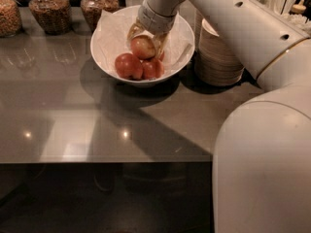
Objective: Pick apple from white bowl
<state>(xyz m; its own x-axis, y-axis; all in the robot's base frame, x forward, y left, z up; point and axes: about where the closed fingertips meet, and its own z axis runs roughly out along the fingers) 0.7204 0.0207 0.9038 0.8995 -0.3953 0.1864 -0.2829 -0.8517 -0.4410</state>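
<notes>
The white bowl (109,50), lined with crinkled white paper, stands at the back of the grey counter. The pale yellowish-pink apple (143,47) lies on top of two deeper red apples (128,65) inside it. My gripper (146,41) reaches down into the bowl from the upper right. Its two fingers (132,33) stand on either side of the pale apple and are still closing around it. The apple still rests on the red apples.
A stack of beige disposable bowls (218,57) stands just right of the white bowl. Glass jars of dry food (48,8) line the back left. My white arm and base (262,144) fill the right side. The counter's front edge runs across the lower part of the view.
</notes>
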